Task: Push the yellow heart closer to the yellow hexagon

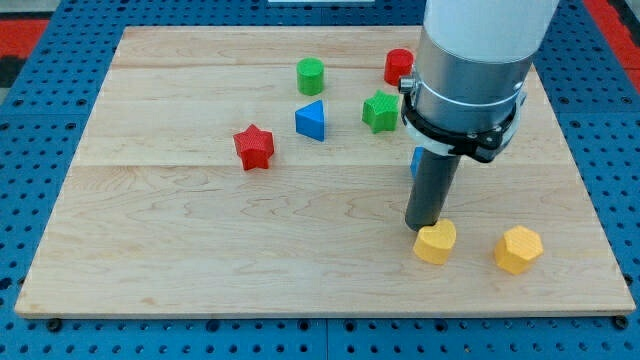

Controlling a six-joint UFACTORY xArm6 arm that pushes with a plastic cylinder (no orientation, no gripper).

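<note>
On the pale wooden worktop (pixel 200 250), over a blue pegboard (pixel 40 150), my tip (pixel 424 226) touches the yellow heart's (pixel 436 243) far-left edge. The yellow hexagon (pixel 518 249) sits just right. No claw here.

Bright, even overhead light fills a sharp picture, with soft short shadows under the blocks and faint glare on the wooden board (pixel 200 250).

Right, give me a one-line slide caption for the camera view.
My tip touches the yellow heart from its upper left, the yellow hexagon apart to the view's right on the wooden board.
</note>
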